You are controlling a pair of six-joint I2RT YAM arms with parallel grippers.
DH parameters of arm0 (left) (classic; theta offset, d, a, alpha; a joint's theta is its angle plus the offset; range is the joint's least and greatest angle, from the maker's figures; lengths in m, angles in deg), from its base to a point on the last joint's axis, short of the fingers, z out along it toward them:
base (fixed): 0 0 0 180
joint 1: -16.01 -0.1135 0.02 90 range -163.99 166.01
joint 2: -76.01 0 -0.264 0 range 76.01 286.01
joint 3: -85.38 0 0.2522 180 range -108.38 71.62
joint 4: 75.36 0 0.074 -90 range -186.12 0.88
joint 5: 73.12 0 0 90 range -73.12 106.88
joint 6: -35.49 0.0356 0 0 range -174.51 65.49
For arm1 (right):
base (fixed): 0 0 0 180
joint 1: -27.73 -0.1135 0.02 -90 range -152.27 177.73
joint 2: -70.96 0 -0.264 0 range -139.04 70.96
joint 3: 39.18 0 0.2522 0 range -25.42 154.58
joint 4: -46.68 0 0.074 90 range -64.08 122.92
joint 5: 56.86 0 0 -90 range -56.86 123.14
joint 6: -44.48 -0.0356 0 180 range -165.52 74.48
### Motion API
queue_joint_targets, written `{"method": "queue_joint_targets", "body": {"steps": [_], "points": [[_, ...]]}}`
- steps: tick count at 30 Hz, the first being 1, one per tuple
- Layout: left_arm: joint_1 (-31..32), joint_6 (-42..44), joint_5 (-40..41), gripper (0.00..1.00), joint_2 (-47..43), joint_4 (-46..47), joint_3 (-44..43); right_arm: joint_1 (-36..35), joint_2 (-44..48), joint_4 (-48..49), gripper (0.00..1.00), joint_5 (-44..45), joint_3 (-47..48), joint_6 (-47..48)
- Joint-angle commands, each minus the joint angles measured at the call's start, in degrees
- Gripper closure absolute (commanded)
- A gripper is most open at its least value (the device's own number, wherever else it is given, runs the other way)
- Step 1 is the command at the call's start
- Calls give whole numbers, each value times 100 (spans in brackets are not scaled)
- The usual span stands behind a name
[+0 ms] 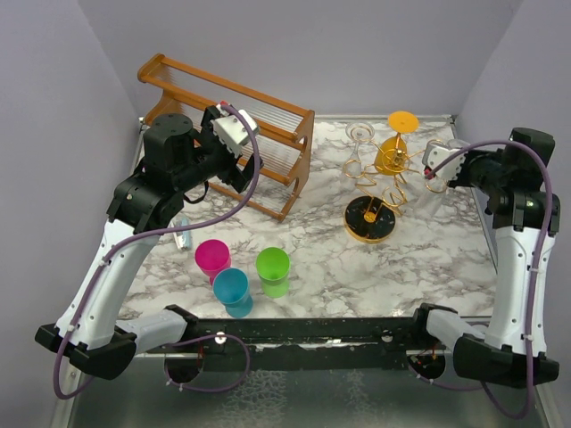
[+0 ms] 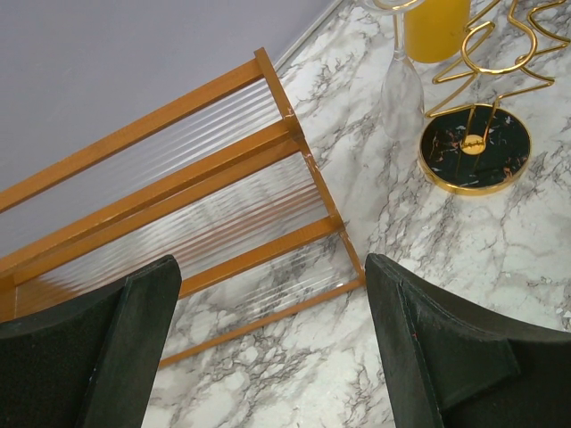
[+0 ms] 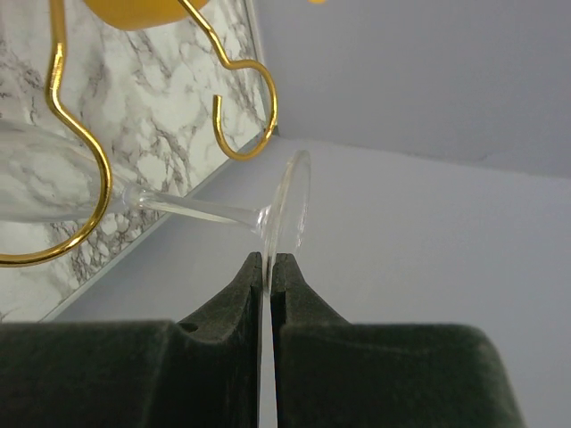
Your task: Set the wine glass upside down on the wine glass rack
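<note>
Right pincer point(image 3: 268, 260) — I see it clamped on wine glass point(image 3: 290, 201) foot at rack point(image 1: 371, 221) | left pincer point(image 2: 272, 267) gaping near shelf point(image 2: 223, 168).

The left arm point(image 1: 116, 259) bends at the elbow and reaches forward, the left gripper point(image 2: 272, 267) held high with its jaws spread wide. The right arm point(image 1: 519, 259) stands tall, wrist turned inward, the right gripper point(image 3: 268, 260) pinched tight on the wine glass point(image 3: 285, 209) foot.

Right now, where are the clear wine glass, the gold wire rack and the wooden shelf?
clear wine glass point(image 3: 196, 208): right wrist view, its stem.
gold wire rack point(image 2: 451, 152): left wrist view, its black base.
wooden shelf point(image 2: 178, 187): left wrist view, a middle rail.
</note>
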Motion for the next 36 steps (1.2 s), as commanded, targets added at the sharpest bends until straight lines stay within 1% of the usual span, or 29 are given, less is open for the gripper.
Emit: {"method": "queue_joint_targets", "body": {"steps": [1,6,19,29,36], "points": [[-25,70,-159,13,20,60,-45,34,-112,-383,99,-743,373,668],[-34,72,-163,13,13,60,-36,34,-255,-601,99,-1246,515,1069],[-70,63,-231,13,-21,60,-33,34,-493,-714,98,-2080,638,1717],[-96,63,-261,13,-13,59,-36,34,-613,-435,97,-2221,515,1859],[-105,63,-322,13,24,58,-40,34,-648,-91,96,-2102,374,1839]]}}
